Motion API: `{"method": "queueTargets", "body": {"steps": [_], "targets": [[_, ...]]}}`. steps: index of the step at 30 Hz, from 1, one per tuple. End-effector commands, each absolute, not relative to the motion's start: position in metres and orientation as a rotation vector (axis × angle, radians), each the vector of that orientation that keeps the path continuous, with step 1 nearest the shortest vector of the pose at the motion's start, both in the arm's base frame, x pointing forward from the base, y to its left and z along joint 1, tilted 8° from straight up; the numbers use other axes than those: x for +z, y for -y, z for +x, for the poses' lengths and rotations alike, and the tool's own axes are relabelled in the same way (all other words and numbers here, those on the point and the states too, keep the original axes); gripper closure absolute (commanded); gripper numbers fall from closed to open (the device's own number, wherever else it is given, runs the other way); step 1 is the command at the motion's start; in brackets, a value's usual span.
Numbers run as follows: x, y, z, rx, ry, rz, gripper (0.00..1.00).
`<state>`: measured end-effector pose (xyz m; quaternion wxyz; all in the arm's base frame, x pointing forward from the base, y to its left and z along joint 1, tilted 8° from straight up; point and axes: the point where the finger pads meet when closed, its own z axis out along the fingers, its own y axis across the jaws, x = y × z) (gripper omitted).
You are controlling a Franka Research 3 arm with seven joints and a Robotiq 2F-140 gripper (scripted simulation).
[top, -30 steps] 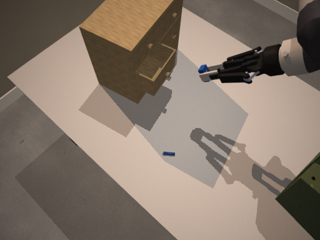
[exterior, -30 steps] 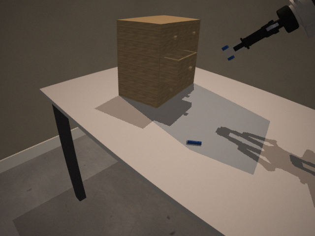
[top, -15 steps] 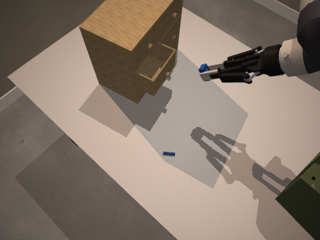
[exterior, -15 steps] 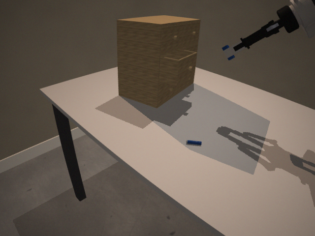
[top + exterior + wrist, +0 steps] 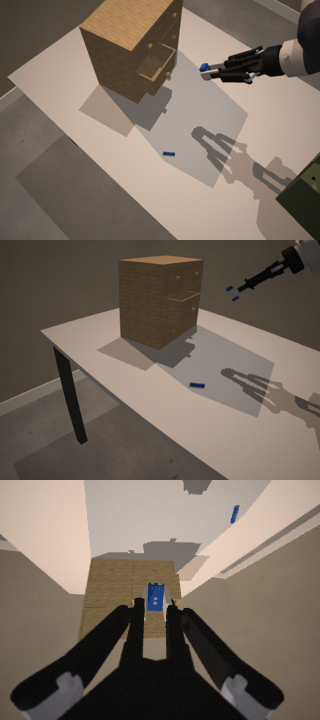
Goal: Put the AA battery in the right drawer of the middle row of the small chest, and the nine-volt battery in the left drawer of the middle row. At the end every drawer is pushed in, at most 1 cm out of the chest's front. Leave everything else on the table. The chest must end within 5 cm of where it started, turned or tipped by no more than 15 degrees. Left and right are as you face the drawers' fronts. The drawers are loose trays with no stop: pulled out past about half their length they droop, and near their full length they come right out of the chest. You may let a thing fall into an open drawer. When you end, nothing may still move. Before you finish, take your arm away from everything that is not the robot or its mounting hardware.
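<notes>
Open air between claw and chest; pulled-out drawer juts from front.

A pale marking resembling "A6" shows in the wrist view on the blue face of the nine-volt battery, which sits between the jaws of the gripper; the characters are small and blurred (the reading is uncertain). The AA battery lying on the surface carries a faint lighter mark along its blue side, too small to read. No lettering, number or brand can be read on the wooden chest or its drawer fronts.
</notes>
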<state>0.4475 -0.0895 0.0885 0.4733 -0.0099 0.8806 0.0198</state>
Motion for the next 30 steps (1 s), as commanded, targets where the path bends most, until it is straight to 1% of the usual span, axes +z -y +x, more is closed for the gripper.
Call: {"method": "queueTargets", "body": {"steps": [1, 30], "targets": [[0.0897, 0.0893, 0.4482, 0.04, -2.149, -0.039, 0.86], [0.0891, 0.0975, 0.4458, -0.017, -2.142, -0.027, 0.86]]}}
